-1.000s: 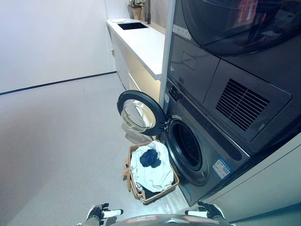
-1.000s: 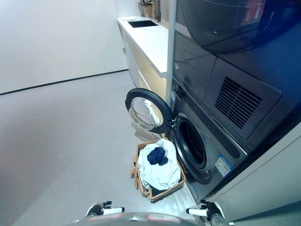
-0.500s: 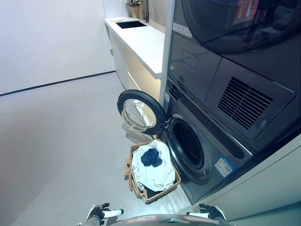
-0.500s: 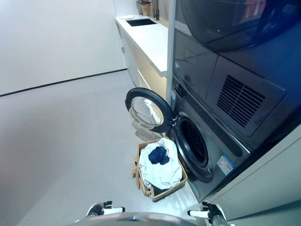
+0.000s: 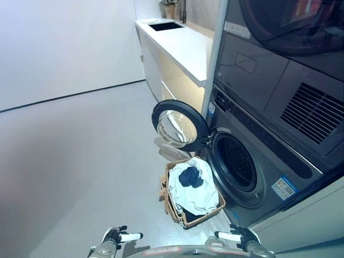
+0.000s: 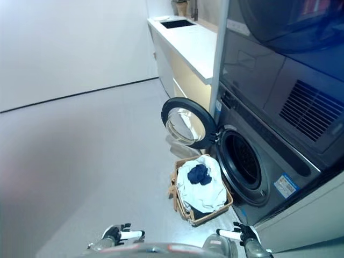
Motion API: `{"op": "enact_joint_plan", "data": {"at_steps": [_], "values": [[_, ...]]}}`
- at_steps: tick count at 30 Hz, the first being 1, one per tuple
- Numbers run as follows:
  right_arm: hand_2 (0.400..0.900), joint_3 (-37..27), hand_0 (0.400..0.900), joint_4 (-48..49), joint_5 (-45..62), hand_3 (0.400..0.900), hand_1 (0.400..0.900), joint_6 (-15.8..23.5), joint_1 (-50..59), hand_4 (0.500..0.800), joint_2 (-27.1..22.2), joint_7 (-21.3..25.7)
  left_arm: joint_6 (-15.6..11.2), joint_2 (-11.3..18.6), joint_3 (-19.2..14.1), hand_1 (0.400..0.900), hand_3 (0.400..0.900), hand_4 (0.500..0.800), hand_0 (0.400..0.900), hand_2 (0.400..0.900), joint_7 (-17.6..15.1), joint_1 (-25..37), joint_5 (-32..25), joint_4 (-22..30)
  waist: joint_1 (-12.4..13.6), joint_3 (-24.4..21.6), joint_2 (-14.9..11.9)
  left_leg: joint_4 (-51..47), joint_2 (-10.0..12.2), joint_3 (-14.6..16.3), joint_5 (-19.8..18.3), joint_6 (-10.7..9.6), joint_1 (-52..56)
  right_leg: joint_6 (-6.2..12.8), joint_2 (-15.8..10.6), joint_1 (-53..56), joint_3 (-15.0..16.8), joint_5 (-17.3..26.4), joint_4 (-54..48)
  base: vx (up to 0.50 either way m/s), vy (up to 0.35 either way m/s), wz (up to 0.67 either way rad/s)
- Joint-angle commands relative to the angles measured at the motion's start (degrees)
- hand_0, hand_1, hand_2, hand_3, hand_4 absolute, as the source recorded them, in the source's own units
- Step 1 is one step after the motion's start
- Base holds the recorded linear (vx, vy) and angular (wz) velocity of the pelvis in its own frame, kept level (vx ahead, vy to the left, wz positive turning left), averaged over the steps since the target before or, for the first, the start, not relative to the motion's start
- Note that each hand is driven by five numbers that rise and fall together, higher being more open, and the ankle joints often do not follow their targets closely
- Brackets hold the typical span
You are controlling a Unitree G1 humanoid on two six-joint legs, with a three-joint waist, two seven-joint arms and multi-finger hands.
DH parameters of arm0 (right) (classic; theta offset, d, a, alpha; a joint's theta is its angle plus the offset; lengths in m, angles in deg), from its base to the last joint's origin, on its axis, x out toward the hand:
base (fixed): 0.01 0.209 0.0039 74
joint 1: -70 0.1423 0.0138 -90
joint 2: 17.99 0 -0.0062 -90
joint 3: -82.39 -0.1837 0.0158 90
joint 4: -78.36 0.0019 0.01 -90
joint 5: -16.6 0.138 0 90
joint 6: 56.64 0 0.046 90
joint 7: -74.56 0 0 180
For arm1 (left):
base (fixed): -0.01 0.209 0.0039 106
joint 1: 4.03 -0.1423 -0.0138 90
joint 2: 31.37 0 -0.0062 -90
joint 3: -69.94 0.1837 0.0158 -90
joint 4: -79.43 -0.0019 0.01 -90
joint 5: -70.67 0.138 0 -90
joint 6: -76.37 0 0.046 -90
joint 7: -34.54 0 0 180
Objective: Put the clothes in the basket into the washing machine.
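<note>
A wicker basket (image 5: 179, 213) stands on the floor in front of the washing machine (image 5: 252, 166). It holds a heap of white cloth (image 5: 196, 191) with a dark blue garment (image 5: 189, 176) on top. The machine's round door (image 5: 179, 125) hangs wide open to the left, and the dark drum opening (image 5: 238, 163) shows. My left hand (image 5: 115, 236) and right hand (image 5: 238, 236) are low at the bottom edge, well short of the basket, fingers straight, holding nothing.
A second machine (image 5: 290, 48) is stacked above the washer. A white counter (image 5: 185, 45) with a dark sink (image 5: 165, 25) and a plant runs along the far wall side. Grey floor (image 5: 75, 150) spreads out to the left.
The whole picture has shifted right, so the camera has moved. Basket, clothes and door keep their places relative to the machine. Both hands stay low and idle.
</note>
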Motion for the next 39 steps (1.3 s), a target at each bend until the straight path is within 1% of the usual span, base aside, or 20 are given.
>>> {"op": "enact_joint_plan", "data": {"at_steps": [1,4,8,10,11,14,18,21,24,27,28,30,31,32,33,34,36,37,38,39], "values": [[0.900,-0.2,0.900,-1.3,0.8,0.900,0.900,0.6,-0.7,0.800,-0.9,1.0,-1.8,1.9,-1.5,0.900,0.900,0.800,0.900,0.900,-0.6,2.1,0.6,0.8,-2.3,-0.4,-2.0,9.0,-4.3,0.5,-12.3,-3.0,1.8,2.99,1.7,-2.4,3.3,16.9,-11.6,0.20,-0.040,0.20],[0.900,0.1,0.900,-0.9,1.2,0.900,0.900,0.6,-0.2,0.800,-0.8,1.0,-1.9,2.1,-1.8,0.900,0.900,0.800,0.900,0.900,-0.8,2.6,0.4,1.4,-3.0,-0.3,-2.8,8.7,-4.2,-0.1,-13.6,-3.4,3.5,4.07,3.1,-4.0,4.1,19.6,-16.3,0.19,-0.040,0.23],[0.900,0.2,0.900,-0.4,1.7,0.900,0.900,0.4,0.0,0.800,-1.0,1.1,-1.8,2.2,-1.2,0.900,0.900,0.800,0.900,0.900,-1.3,3.0,0.4,1.8,-3.8,-1.1,-3.3,7.8,-3.2,-2.0,-14.8,-3.9,6.1,4.55,4.3,-5.3,5.8,21.7,-16.8,0.23,-0.076,0.32],[0.900,0.4,0.900,-0.1,1.8,0.900,0.900,0.3,0.1,0.800,-1.0,1.2,-1.6,2.1,-0.9,0.900,0.900,0.800,0.900,0.900,-1.5,3.3,0.0,2.1,-4.1,-1.5,-3.3,7.3,-2.3,-2.9,-15.1,-4.2,7.5,4.48,4.8,-6.0,5.8,21.5,-15.4,0.26,-0.113,0.27],[0.900,0.4,0.900,0.0,1.8,0.900,0.900,0.2,0.0,0.800,-1.1,1.1,-1.4,2.0,-0.6,0.900,0.900,0.800,0.900,0.900,-1.5,3.5,-0.2,2.3,-4.1,-2.0,-3.2,7.1,-1.7,-3.4,-15.3,-4.5,8.2,4.22,5.0,-5.8,5.3,20.4,-14.9,0.28,-0.156,0.21],[0.900,0.6,0.900,0.0,1.9,0.900,0.900,0.4,0.8,0.800,-1.5,1.4,-1.4,1.7,-0.2,0.900,0.900,0.800,0.900,0.900,-2.2,4.5,-1.1,2.5,-4.3,-3.1,-2.4,7.2,1.1,-3.9,-14.6,-6.0,9.4,3.17,6.7,-5.7,4.6,18.7,-14.0,0.28,-0.194,0.23],[0.900,-0.1,0.900,0.2,2.7,0.900,0.900,0.8,0.8,0.800,-2.1,1.7,-1.3,1.6,0.7,0.900,0.900,0.800,0.900,0.900,-2.3,5.4,-1.7,2.1,-5.2,-4.1,-1.1,6.4,5.8,-5.4,-10.0,-8.8,10.4,1.53,8.7,-6.4,2.1,14.7,-9.8,0.29,-0.203,0.41],[0.900,0.0,0.900,0.2,2.9,0.900,0.900,1.0,0.9,0.800,-2.9,2.0,-1.3,1.6,0.9,0.900,0.900,0.800,0.900,0.900,-2.8,6.0,-2.6,2.2,-5.5,-4.5,-0.6,7.4,7.8,-6.0,-6.7,-10.5,9.2,0.59,10.0,-6.9,0.8,13.2,-8.9,0.22,-0.213,0.10],[0.900,-0.2,0.900,0.6,3.3,0.900,0.900,1.2,1.5,0.800,-4.0,2.5,-1.4,1.9,1.1,0.900,0.900,0.800,0.900,0.900,-3.2,7.1,-3.5,3.2,-5.7,-4.5,0.0,9.2,8.8,-6.4,-2.5,-11.7,7.8,-0.52,11.9,-7.2,0.9,11.7,-8.0,0.19,-0.187,-0.05],[0.900,-0.5,0.900,0.9,3.9,0.900,0.900,1.6,1.1,0.800,-4.5,2.7,-1.4,2.3,1.6,0.900,0.900,0.800,0.900,0.900,-3.2,7.5,-3.3,3.6,-5.7,-4.5,0.0,14.3,9.5,-6.0,3.5,-13.2,5.4,-2.30,14.1,-5.2,1.5,9.5,-7.9,0.21,-0.197,-0.03],[0.900,-0.3,0.900,1.0,4.0,0.900,0.900,1.6,0.9,0.800,-4.5,2.7,-1.5,2.5,1.6,0.900,0.900,0.800,0.900,0.900,-3.2,7.6,-3.4,3.7,-5.7,-4.5,-0.2,17.5,9.3,-6.3,6.0,-13.4,4.3,-3.07,14.8,-3.9,1.8,9.1,-8.4,0.24,-0.211,-0.08],[0.900,-0.1,0.900,1.1,3.9,0.900,0.900,1.6,0.9,0.800,-4.7,2.7,-1.4,2.4,1.8,0.900,0.900,0.800,0.900,0.900,-3.1,8.0,-3.6,3.9,-4.8,-3.8,-1.4,28.0,6.4,-7.0,9.9,-14.1,-0.7,-4.29,15.3,-0.5,3.3,8.5,-9.9,0.21,-0.193,-0.12],[0.900,0.0,0.900,1.5,3.9,0.900,0.900,1.6,0.9,0.800,-4.8,2.8,-1.3,2.5,1.8,0.900,0.900,0.800,0.900,0.900,-3.0,8.1,-3.9,4.1,-4.6,-3.4,-1.9,31.0,6.0,-5.8,10.7,-13.9,-2.3,-4.54,15.2,0.7,3.5,8.4,-10.2,0.18,-0.197,-0.05],[0.900,0.1,0.900,1.6,3.8,0.900,0.900,1.6,1.0,0.800,-5.0,3.1,-1.2,2.5,1.8,0.900,0.900,0.800,0.900,0.900,-2.9,8.1,-4.0,4.3,-4.7,-3.1,-2.4,32.3,7.5,-2.7,11.0,-12.8,-4.0,-5.09,15.2,1.9,3.7,7.7,-10.1,0.18,-0.182,-0.08],[0.900,0.2,0.900,1.7,4.0,0.900,0.900,1.6,1.1,0.800,-4.9,3.4,-1.3,2.4,2.1,0.900,0.900,0.800,0.900,0.900,-2.8,8.2,-4.0,4.4,-4.2,-2.6,-3.0,32.4,8.1,-0.8,9.4,-11.5,-6.6,-5.43,15.1,3.1,4.3,7.1,-10.1,0.18,-0.145,-0.22],[0.900,0.3,0.900,1.9,4.2,0.900,0.900,1.6,1.2,0.800,-4.8,3.6,-1.3,2.3,2.4,0.900,0.900,0.800,0.900,0.900,-2.9,8.3,-4.1,4.5,-3.5,-2.1,-3.5,32.2,7.7,0.1,6.8,-10.4,-9.2,-5.51,15.0,4.1,5.2,6.8,-10.1,0.17,-0.086,-0.34],[0.900,0.3,0.900,1.2,4.3,0.900,0.900,1.7,1.4,0.800,-4.6,3.8,-1.4,2.1,2.5,0.900,0.900,0.800,0.900,0.900,-3.0,8.0,-4.4,4.9,-2.3,-1.7,-4.3,30.3,7.1,1.3,2.1,-8.6,-14.8,-5.34,14.7,6.0,6.7,5.8,-10.3,0.19,-0.038,-0.43],[0.900,0.6,0.900,1.2,4.1,0.900,0.900,1.7,1.7,0.800,-4.6,3.8,-1.5,2.1,2.5,0.900,0.900,0.800,0.900,0.900,-3.1,7.8,-4.4,4.6,-1.8,-1.5,-4.6,27.0,7.9,1.7,0.8,-8.1,-16.9,-5.07,14.7,7.0,7.6,5.2,-10.4,0.19,0.012,-0.48],[0.900,0.7,0.900,1.2,4.0,0.900,0.900,1.7,1.8,0.800,-4.5,3.8,-1.6,2.0,2.6,0.900,0.900,0.800,0.900,0.900,-3.1,7.7,-4.5,4.5,-1.4,-1.4,-4.6,24.9,8.5,1.6,0.4,-8.2,-17.3,-4.99,14.5,8.0,8.0,5.0,-10.8,0.19,0.065,-0.51],[0.900,1.0,0.900,1.0,3.5,0.900,0.900,1.8,2.0,0.800,-4.5,3.9,-1.7,1.8,2.8,0.900,0.900,0.800,0.900,0.900,-3.2,7.8,-4.5,4.2,-1.0,-1.3,-4.2,19.0,9.8,1.1,1.3,-8.8,-18.3,-4.67,14.7,9.0,8.7,4.3,-11.4,0.19,0.080,-0.49]]}}
